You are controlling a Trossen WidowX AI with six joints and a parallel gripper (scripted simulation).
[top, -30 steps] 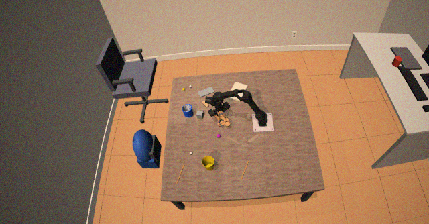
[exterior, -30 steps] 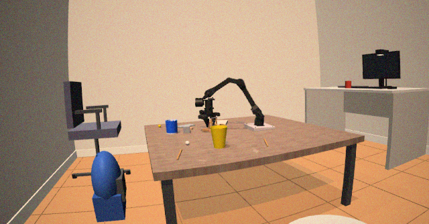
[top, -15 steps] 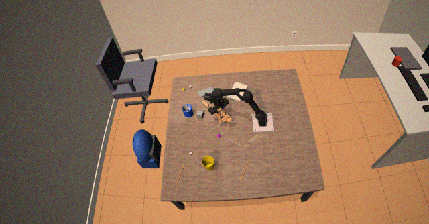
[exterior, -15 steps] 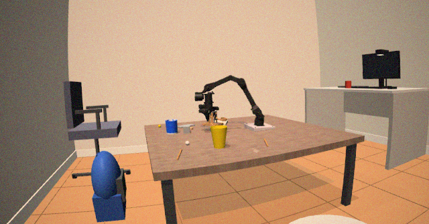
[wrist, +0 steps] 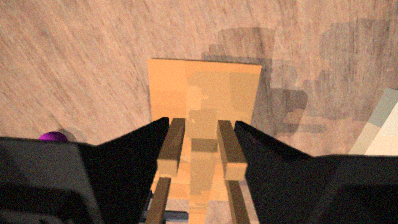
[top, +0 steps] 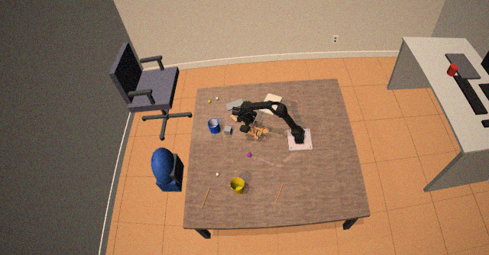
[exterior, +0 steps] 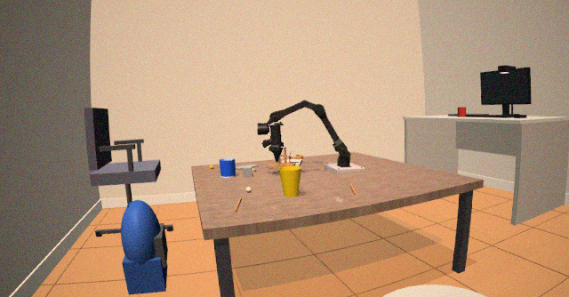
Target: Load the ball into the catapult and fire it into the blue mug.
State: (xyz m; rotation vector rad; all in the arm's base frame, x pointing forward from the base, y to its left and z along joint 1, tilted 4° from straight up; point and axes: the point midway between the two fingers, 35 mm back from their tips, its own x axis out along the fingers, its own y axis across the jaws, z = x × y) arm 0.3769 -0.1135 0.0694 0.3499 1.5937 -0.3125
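While clamped about half-open, gripper [wrist: 199, 150] pinching the wooden catapult [wrist: 202, 107] by its two upright side rails, one black finger [wrist: 135, 150] outside each. Sitting on the table [top: 306, 194], near the blue mug [top: 214, 125]. Purple ball [wrist: 52, 136] half hidden behind the left finger. Catapult's lower end cut off.

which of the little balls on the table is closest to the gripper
The purple ball, just in front of the catapult the gripper clamps. The yellow ball and both white balls lie farther off.

Two mugs [top: 214, 125], four balls [top: 249, 154], two sticks [top: 205, 198]
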